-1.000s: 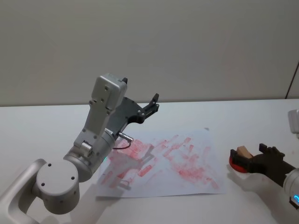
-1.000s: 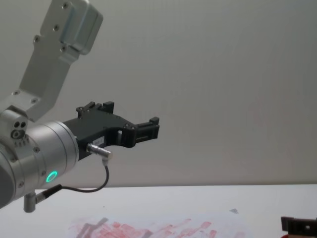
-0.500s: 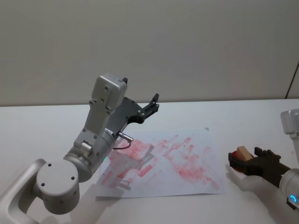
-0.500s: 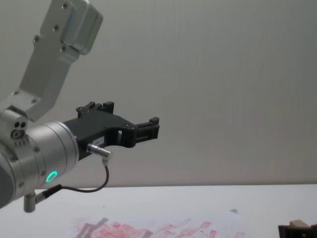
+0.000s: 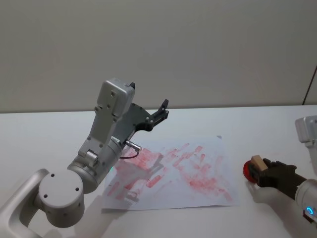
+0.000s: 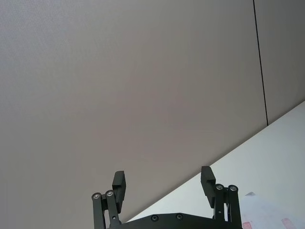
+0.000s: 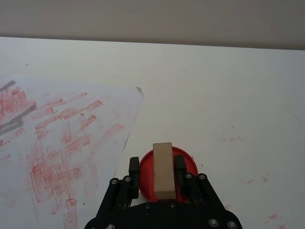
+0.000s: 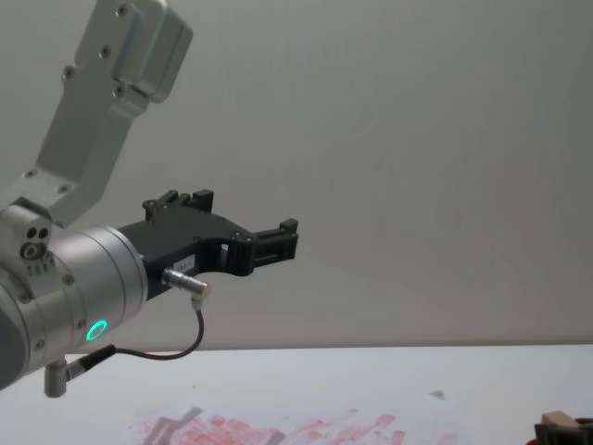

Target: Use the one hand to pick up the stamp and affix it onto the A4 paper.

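The stamp (image 5: 256, 161) is a pale wooden block standing on a round red ink pad (image 5: 246, 172), just right of the A4 paper (image 5: 174, 174), which is covered in red prints. My right gripper (image 5: 257, 169) reaches in from the right edge, low over the table, and is closing on the stamp. In the right wrist view the black fingers (image 7: 135, 172) flank the stamp (image 7: 163, 169) on both sides over the pad (image 7: 189, 162). My left gripper (image 5: 162, 108) hangs open and empty in the air above the paper's far edge.
The white table (image 5: 44, 134) stretches left of and behind the paper to a plain wall. My left arm's elbow and forearm (image 5: 99, 148) stand over the paper's left part. Small red ink spots (image 7: 231, 139) mark the table right of the pad.
The right gripper's fingers slid in around the stamp and narrowed toward it. The stamp stayed on the red pad. The left arm has not moved.
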Tool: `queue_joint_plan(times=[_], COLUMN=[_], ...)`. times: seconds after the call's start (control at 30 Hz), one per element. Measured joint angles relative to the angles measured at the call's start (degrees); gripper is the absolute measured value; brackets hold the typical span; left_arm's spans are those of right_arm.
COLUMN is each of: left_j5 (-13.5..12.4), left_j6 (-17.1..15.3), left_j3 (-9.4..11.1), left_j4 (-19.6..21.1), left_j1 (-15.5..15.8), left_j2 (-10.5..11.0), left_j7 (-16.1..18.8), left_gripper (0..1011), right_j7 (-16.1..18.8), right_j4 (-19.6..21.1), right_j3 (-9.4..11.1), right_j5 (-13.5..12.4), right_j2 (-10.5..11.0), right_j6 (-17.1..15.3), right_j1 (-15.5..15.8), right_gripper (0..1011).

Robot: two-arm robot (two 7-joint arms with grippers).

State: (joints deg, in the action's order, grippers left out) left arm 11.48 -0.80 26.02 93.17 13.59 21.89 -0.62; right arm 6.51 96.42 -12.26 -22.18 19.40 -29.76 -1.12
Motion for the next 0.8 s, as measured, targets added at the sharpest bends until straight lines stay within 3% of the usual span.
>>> queue_joint_plan(times=[0.17, 0.3, 0.53, 0.8], left_j5=[0.0, 0.0, 0.0, 0.0], left_j6=[0.0, 0.0, 0.0, 0.0], left_j3=[0.0, 0.0, 0.0, 0.0], left_j4=[0.0, 0.0, 0.0, 0.0], left_j1=[0.0, 0.0, 0.0, 0.0], left_j2=[0.0, 0.0, 0.0, 0.0], left_j7=[0.0, 0.0, 0.0, 0.0], left_gripper=[1001, 1001, 1001, 1001], right_j7=[0.0, 0.0, 0.3, 3.1], right_j4=[0.0, -0.1, -0.1, -0.1], right_j3=[0.0, -0.1, -0.1, -0.4], right_j5=[0.1, 0.1, 0.3, 2.8], right_j2=[0.0, 0.0, -0.1, 0.1], right_j6=[-0.1, -0.2, -0.2, 1.2], right_j1=[-0.1, -0.1, -0.2, -1.5], right_gripper=[304, 228, 225, 225])
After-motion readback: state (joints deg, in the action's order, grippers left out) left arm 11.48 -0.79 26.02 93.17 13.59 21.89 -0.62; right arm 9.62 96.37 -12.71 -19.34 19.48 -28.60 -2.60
